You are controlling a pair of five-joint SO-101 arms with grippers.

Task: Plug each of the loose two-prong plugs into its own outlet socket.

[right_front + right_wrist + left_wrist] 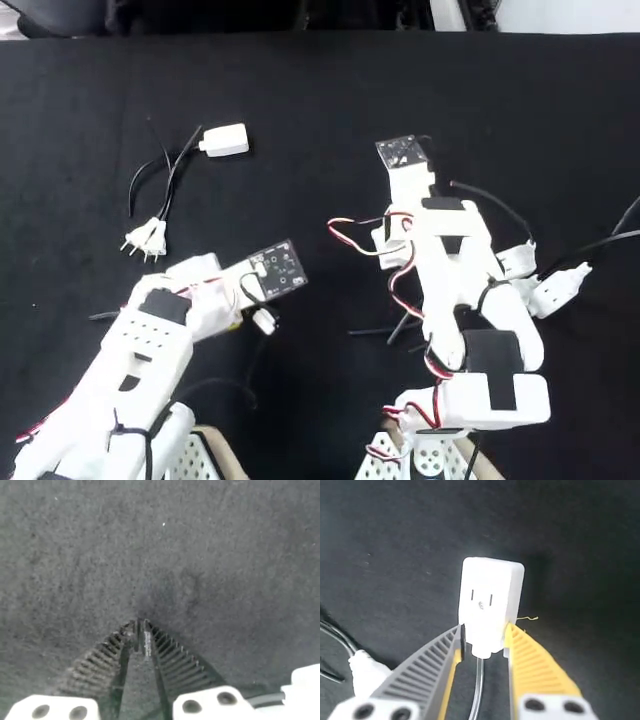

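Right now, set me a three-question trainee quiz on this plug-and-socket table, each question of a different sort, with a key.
1. True or false: the left claw is shut on a white outlet socket.
2. Multiple choice: the right claw is A) holding a plug, B) shut with nothing between its fingers, C) wide open.
3. Short answer: in the high view, are the loose two-prong plugs plugged into anything?

Key: 1 false; 2 B; 3 no, they lie with bare prongs on the black cloth.
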